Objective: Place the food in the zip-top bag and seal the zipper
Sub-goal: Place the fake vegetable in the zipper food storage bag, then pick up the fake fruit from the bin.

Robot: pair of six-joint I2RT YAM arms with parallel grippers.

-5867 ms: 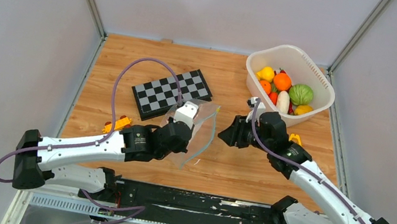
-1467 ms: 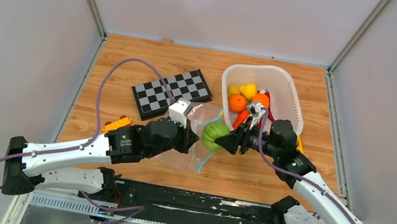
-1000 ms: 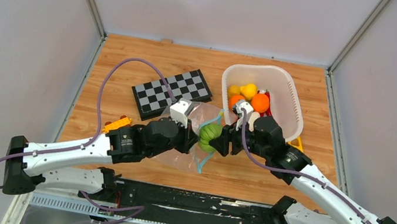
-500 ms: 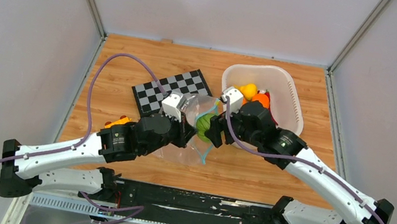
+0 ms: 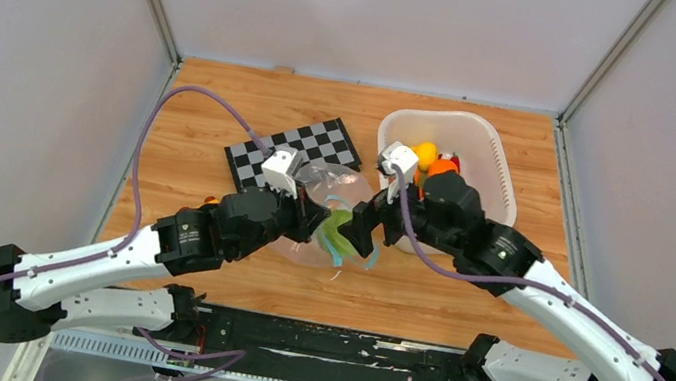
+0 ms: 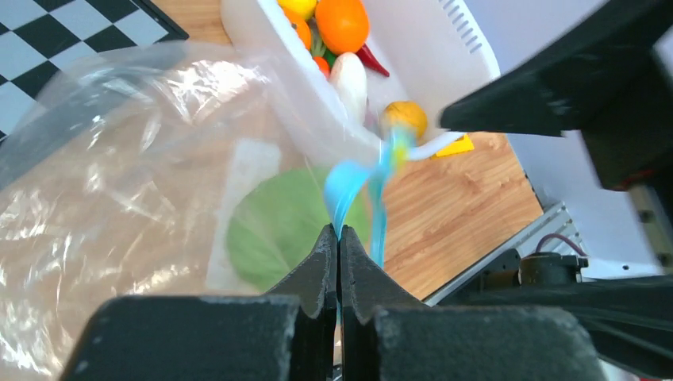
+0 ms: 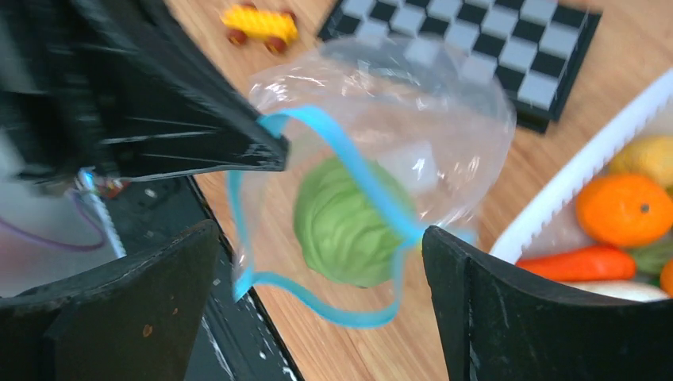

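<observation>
The clear zip-top bag (image 5: 313,185) hangs with its mouth held wide apart. My left gripper (image 6: 339,238) is shut on its teal zipper (image 6: 349,178) strip. A green cabbage (image 7: 349,230) lies inside the bag just past the mouth and shows through the film (image 6: 274,230). My right gripper (image 7: 321,234) stands open at the bag's mouth, its fingers (image 7: 555,317) either side of the zipper (image 7: 317,313) loop, holding nothing. In the top view the right gripper (image 5: 359,237) faces the left gripper (image 5: 314,219) across the cabbage (image 5: 335,231). More food, including an orange (image 7: 623,208) and a white radish (image 6: 349,75), lies in the basket.
The white plastic basket (image 5: 495,158) stands at the back right, close behind my right wrist. A black-and-white chessboard (image 5: 321,140) lies behind the bag. A yellow toy car (image 7: 258,24) sits on the wooden table left of the bag.
My right gripper carried the cabbage leftward into the bag's mouth, then opened and let it go. My left arm shifted the held bag a little back and up.
</observation>
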